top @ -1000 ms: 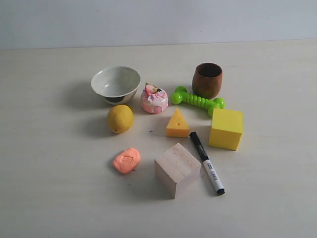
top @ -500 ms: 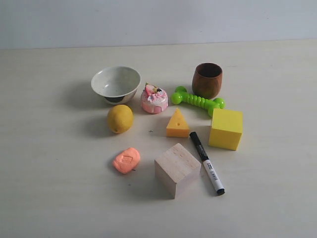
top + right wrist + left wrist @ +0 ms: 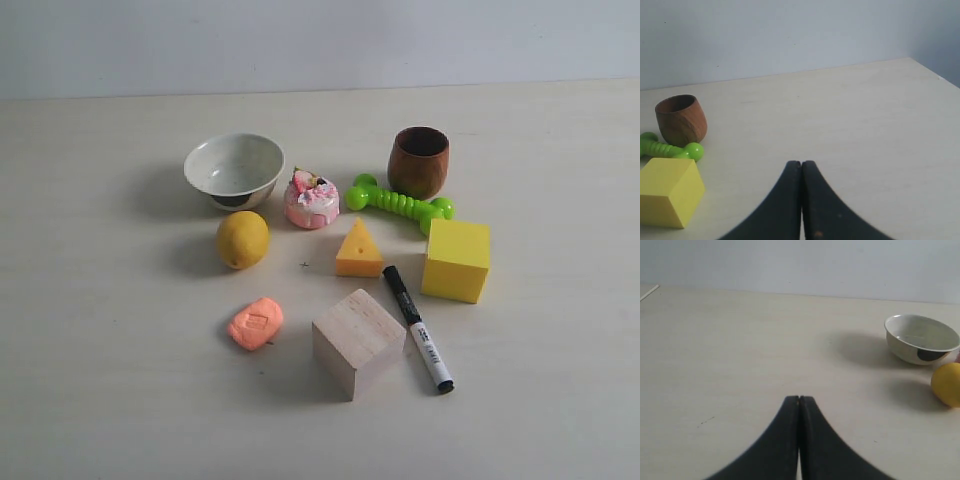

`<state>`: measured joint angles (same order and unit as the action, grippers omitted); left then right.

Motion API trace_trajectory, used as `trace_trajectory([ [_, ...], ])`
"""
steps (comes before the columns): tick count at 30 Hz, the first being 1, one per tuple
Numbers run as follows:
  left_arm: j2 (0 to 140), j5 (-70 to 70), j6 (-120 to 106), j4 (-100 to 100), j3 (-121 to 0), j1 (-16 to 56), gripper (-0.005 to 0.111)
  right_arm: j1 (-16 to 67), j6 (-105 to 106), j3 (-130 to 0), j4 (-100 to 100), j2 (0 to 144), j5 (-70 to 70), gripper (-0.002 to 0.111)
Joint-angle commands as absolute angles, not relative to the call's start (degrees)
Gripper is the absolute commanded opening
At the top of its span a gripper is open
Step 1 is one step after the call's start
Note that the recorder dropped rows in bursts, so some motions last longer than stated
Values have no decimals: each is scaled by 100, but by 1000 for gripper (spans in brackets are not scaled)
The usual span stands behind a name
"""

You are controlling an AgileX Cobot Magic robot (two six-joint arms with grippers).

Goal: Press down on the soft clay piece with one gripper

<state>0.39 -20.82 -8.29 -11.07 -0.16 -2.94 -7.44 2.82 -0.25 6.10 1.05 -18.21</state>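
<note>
Lying flat on the table (image 3: 120, 380), the clay (image 3: 256, 324) sits at the near left of the group of things, with a rectangular dent in its top. It touches nothing. The lemon (image 3: 243, 239) is farther back from it, and the wood block (image 3: 357, 342) is just to its right with a gap between them. Behind the lemon stands the bowl (image 3: 234, 170), and right of the bowl is the cake (image 3: 311, 200). The cheese (image 3: 359, 250) lies flat near the middle, behind the wood block. A marker (image 3: 417, 327) lies on the right of the wood block, its black cap pointing far and its white body near. The yellow block (image 3: 456, 260) is right of the marker. The cup (image 3: 418, 161) stands upright at the far right, and the green toy (image 3: 398, 203) lies just in front of it, running left to right.

The left gripper (image 3: 799, 399) shows in its wrist view with both black fingers pressed together and nothing between them, above bare table. The bowl (image 3: 921, 338) and lemon (image 3: 947, 384) lie well apart from its tips.

The right gripper (image 3: 801, 163) has its fingers closed tip to tip in the same way, holding nothing, above bare table. The cup (image 3: 681, 119), green toy (image 3: 671, 149) and yellow block (image 3: 669, 191) lie off to one side of it.
</note>
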Motion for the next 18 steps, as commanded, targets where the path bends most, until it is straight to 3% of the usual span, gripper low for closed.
trace_trajectory([
  [1,0,-2057,-846,-1088,0,-278,0,-765,295,0,602,69,-1792,1],
  [8,0,-2021,-845,111,0,-278,0,-765,295,0,602,69,-1792,1],
  [18,0,-2021,-845,-899,0,-278,0,-765,295,0,602,69,-1792,1],
])
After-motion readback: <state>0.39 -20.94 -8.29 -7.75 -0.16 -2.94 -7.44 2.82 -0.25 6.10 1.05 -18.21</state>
